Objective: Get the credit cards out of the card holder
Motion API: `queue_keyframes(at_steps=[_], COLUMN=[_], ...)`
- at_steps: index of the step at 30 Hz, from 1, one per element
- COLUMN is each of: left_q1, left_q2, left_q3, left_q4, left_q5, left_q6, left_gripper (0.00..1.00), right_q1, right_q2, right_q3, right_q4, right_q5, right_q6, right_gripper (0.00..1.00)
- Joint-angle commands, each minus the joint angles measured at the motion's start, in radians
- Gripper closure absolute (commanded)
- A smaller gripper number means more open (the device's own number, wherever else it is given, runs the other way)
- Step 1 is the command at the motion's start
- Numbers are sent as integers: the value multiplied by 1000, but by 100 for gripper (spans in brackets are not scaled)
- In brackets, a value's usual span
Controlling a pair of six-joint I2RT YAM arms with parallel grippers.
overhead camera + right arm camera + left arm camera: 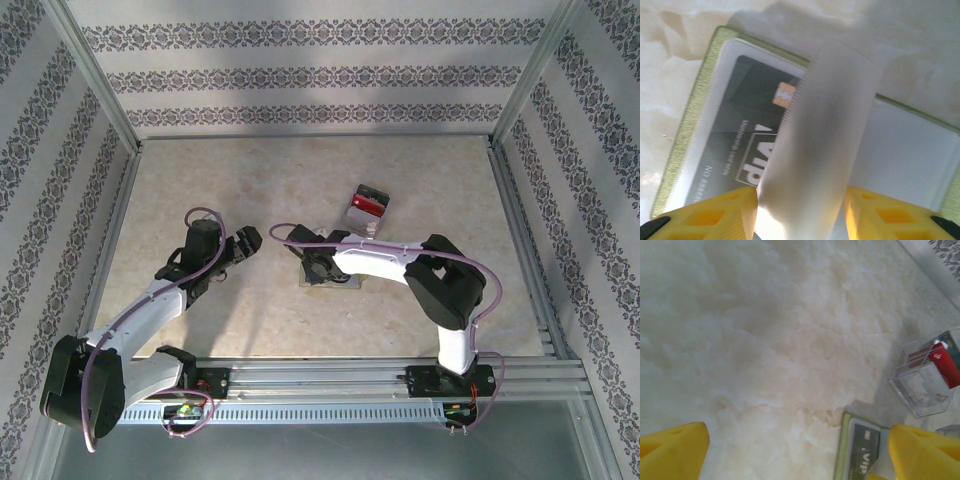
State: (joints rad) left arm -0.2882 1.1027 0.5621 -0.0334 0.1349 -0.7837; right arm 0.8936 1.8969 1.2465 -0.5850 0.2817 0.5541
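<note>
From above, the right pincer (317, 267) covered most of the card holder (340, 285) on the marbled worktop (200, 180). Its wrist view gave the detail: an olive woven edge, a clear pocket over a dark card (735, 145), and a silvery card (815, 140) between yellow fingers (710, 215). Left of the card holder, the left pincer (797, 440) stood wide apart. Beyond the card holder sat a clear box (920, 395) with red cards (940, 365).

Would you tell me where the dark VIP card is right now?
In the right wrist view, the dark VIP card lies in the card holder's left-hand pocket, beside the pale card between the right fingers.
</note>
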Motion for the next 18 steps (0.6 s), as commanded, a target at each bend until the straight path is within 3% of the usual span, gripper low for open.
queue_keyframes(at_steps=[1, 10, 18], left_q1=[-36, -167, -259], left_q2=[15, 101, 226], left_q3=[46, 117, 161], left_q4=[13, -1, 35], left_q5=[6, -33, 22], left_q6=[61, 139, 144], left_gripper=[10, 22, 43], right_q1=[-18, -48, -70], right_q2=[-55, -130, -220], right_q3=[-29, -120, -227], right_q4=[-26, -22, -8], right_q5=[84, 94, 73], right_q6=[-5, 31, 76], right_gripper=[51, 50, 50])
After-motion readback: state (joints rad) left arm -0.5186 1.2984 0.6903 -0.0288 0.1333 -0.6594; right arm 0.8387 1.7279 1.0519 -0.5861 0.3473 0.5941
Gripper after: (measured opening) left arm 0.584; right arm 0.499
